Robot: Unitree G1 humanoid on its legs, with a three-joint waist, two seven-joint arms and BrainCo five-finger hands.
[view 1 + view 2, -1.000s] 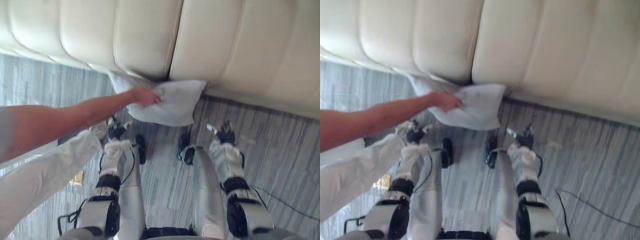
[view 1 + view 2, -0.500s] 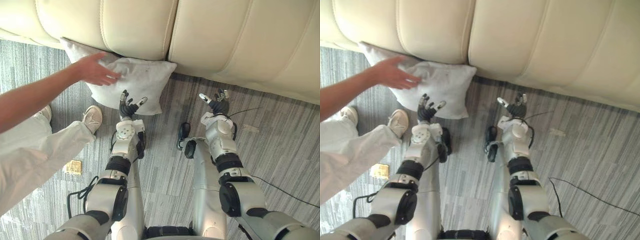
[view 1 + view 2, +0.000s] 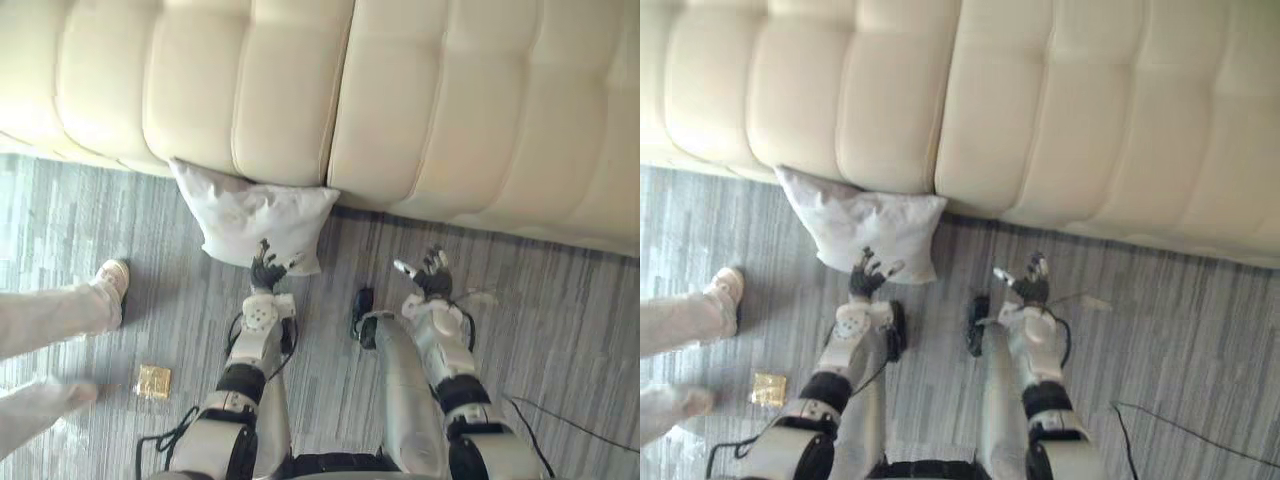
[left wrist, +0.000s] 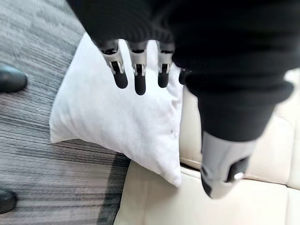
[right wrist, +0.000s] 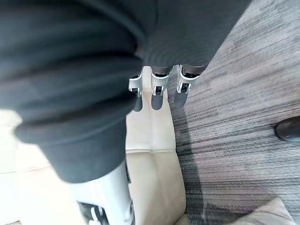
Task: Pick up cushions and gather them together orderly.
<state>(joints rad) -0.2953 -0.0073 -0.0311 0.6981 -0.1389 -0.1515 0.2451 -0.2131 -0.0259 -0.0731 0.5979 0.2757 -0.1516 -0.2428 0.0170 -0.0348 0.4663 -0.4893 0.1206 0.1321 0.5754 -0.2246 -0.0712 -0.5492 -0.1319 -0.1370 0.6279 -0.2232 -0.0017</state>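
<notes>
A white cushion (image 3: 252, 222) lies on the grey carpet, leaning against the foot of the cream sofa (image 3: 400, 100). My left hand (image 3: 266, 272) hovers at the cushion's near edge, fingers straight and spread, holding nothing. In the left wrist view its fingers (image 4: 136, 75) point over the cushion (image 4: 117, 122), apart from it. My right hand (image 3: 430, 272) is open too, above bare carpet right of the cushion, in front of the sofa. In the right wrist view its fingers (image 5: 159, 91) reach toward the sofa's seam (image 5: 157, 159).
A person's leg and pale shoe (image 3: 110, 285) stand at the left on the carpet. A small gold packet (image 3: 153, 380) lies on the floor near my left arm. The sofa front runs across the whole far side.
The person's arm has let go of the cushion and drawn back out of view. The camera has shifted, showing more sofa. Both my hands stay open in front of me.
</notes>
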